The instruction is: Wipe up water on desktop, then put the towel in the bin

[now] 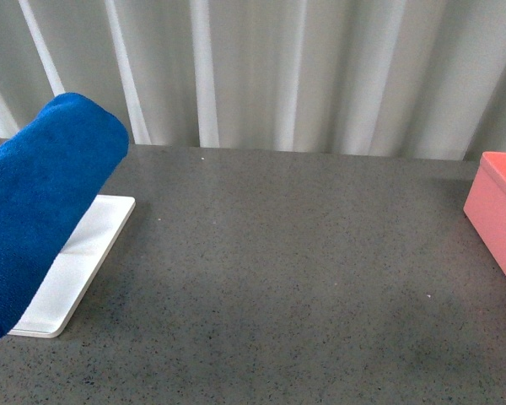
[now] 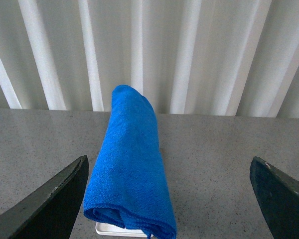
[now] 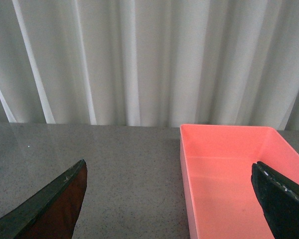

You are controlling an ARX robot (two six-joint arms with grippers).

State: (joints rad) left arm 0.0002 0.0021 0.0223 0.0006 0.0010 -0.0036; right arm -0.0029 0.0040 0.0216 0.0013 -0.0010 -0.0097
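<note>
Left claw (image 2: 168, 164), spread wide, faces towel (image 2: 132, 169) covering white tray (image 1: 88, 249).

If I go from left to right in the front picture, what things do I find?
Towel → bare desktop → bin. The towel partly hides the white tray, so I leave it out of the order.

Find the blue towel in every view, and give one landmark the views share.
Front view: the towel at far left, slanting above the white tray.
Left wrist view: the towel centred, ahead of the open left pincer.
Right wrist view: not in it.
Shared landmark: the pleated white curtain behind the desktop.
</note>
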